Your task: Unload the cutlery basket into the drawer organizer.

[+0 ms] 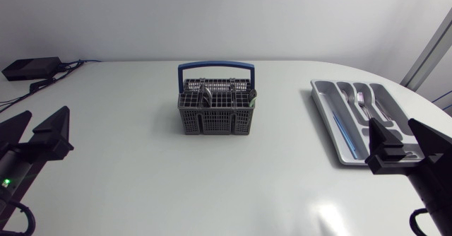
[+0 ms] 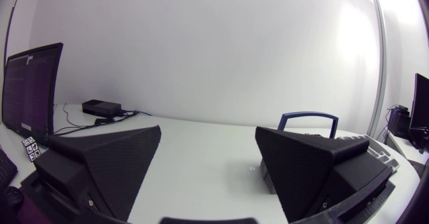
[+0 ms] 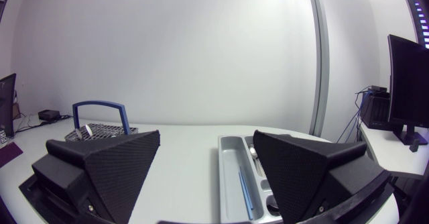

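Item: cutlery basket (image 1: 215, 114), grey mesh with a blue bail handle (image 1: 215, 67), standing upright near the middle of the white table (image 1: 141, 172). Contents: a few dark and pale pieces stand among the front and rear compartments. Their kinds and number cannot be made out, but the basket is plainly not empty. Destination: drawer organizer (image 1: 318, 95), a grey moulded tray lying flat toward the right side of the table, well apart from the basket. It holds a fork (image 1: 361, 100) in one of the middle slots and a blue-handled piece (image 1: 341, 131) in the long slot nearest the basket. The right wrist view suggests another pale utensil beside these. Progress, as judged: unloading is well along, with the greater part sorted and a small share apparently left in the basket. Left gripper (image 1: 35, 133): at the near left edge, fingers spread wide, nothing held. Right gripper (image 1: 409, 144): at the near right, over the organizer's near end, fingers likewise wide apart and empty. Neither is near the basket. Also present: a black box (image 1: 32, 68) with cables at the far left corner.
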